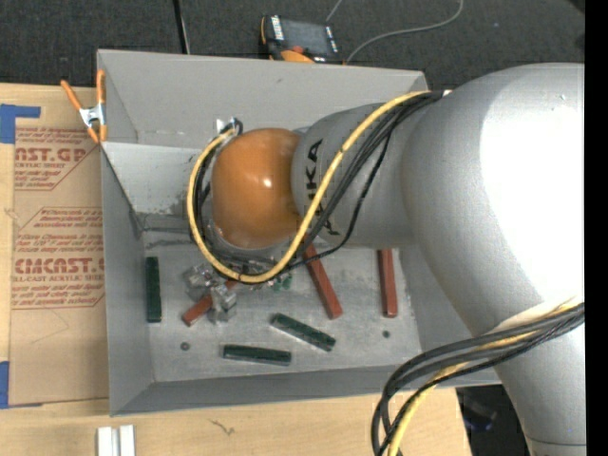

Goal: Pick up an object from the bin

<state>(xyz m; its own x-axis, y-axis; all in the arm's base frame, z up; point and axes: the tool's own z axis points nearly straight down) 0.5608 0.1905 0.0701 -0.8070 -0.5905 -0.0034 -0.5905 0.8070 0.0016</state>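
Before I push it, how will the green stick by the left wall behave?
The green stick looks straight and blocky, so probably stiff, sliding rather than rolling. Lying flat near the bin wall, it may pivot against it.

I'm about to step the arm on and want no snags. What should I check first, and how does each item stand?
1. Thing nearest the arm's end: a small red-brown piece lies on the bin floor, just below and left of the orange wrist cover: ok.
2. Hold on that piece: cannot tell.
3. Left dark green stick lies apart from the piece: ok.
4. Long red-brown stick has its upper end under the arm; whether it is clear of the yellow cable: cannot tell.
5. Dark green stick by the front wall lies well away from the wrist: ok.
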